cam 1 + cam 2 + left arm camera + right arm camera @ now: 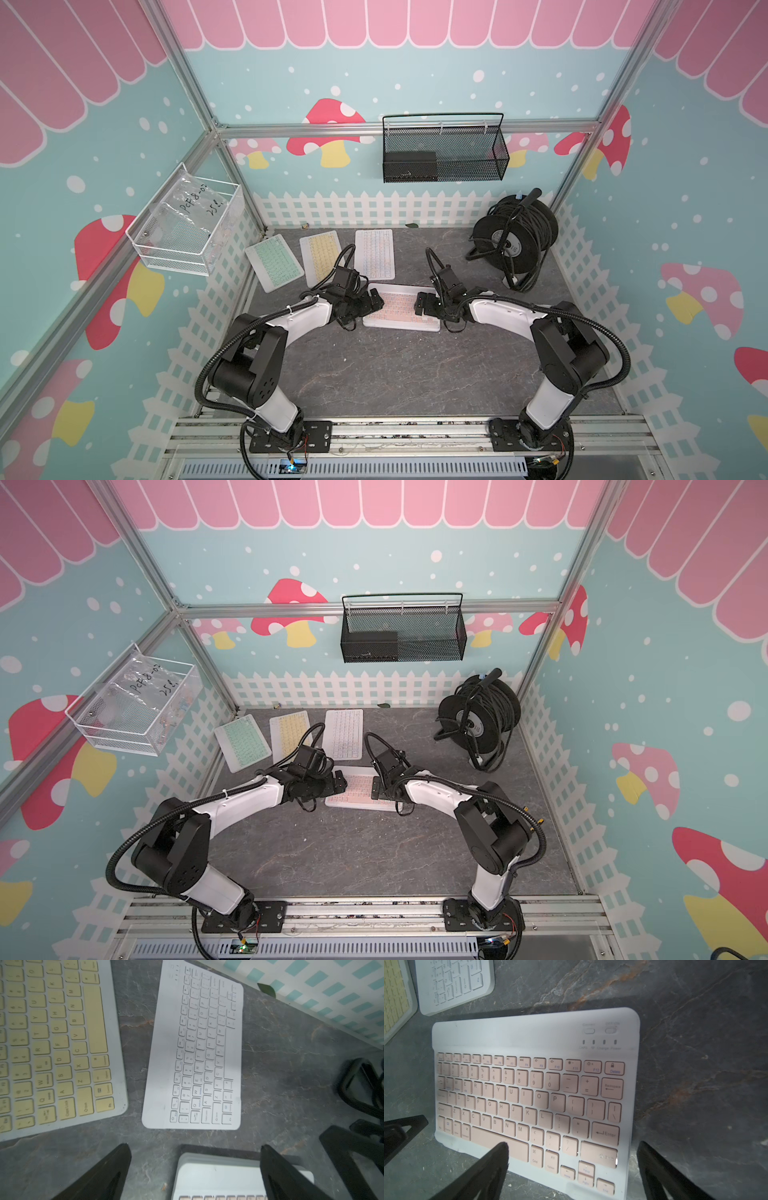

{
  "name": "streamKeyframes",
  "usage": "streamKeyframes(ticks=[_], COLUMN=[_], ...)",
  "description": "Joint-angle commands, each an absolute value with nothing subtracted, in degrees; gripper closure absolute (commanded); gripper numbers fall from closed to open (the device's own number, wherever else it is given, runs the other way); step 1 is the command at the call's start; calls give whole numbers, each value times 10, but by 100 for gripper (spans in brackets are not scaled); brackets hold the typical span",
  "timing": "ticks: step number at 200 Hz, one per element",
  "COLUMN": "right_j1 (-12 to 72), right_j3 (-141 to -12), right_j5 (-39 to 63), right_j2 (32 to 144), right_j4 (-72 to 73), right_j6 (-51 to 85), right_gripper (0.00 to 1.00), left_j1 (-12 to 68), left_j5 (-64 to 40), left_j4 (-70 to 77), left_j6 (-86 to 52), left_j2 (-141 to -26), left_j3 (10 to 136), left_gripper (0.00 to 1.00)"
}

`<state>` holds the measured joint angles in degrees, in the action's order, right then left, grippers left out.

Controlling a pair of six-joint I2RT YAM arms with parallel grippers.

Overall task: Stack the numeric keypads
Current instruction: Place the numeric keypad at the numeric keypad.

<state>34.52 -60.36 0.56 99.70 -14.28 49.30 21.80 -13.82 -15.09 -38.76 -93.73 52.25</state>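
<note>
Finding the pink keypad lying flat, keys up, in the middle of the surface, apparently topping a low pile, going by the thick layered rim in the left wrist view. Seeing the green keypad, the yellow keypad and the white keypad lying singly farther back, side by side without touching, well apart from the black cable reel.

Noting the left end effector and the right end effector hovering at the pink keypad's two short ends, jaws spread wide, gripping nothing.

Judging these keypads to be light, thin and stiff: probably not sagging when lifted by one edge, but likely sliding easily on smooth plastic frames, so risking a skewed pile under any sideways nudge. Expecting trouble pinching one from above while lying flush. Favouring the bare frame margin at a short end, or the strip above the keys, for taking hold, and avoiding the keycaps as springy and possibly fragile under a hard squeeze.
</note>
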Motion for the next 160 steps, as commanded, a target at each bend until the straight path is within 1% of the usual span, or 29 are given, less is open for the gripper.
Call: streamKeyframes(ticks=[1, 38, 44, 104, 160], right_j1=[356, 360, 360, 365, 368], right_j3=[-624, -626, -626, -628, -628], right_j5=[-14, -19, -19, -22, -31], right_j2=[1014, 1017, 1017, 1020, 1019], right_j4=[-170, -175, -175, -181, -185], right_j6=[487, 491, 492, 496, 498], right_gripper=[2, 2, 2, 2, 1], left_j1=[226, 232, 249, 266, 266], left_j5=[-123, -116, -115, -94, -45], left_j4=[-152, -161, -164, -175, -199], left_j6=[-371, -367, -365, -363, -346], left_j2=[-950, -954, -954, -961, -929], left_j3=[540, 551, 553, 557, 559], left_gripper=[0, 0, 0, 1, 0])
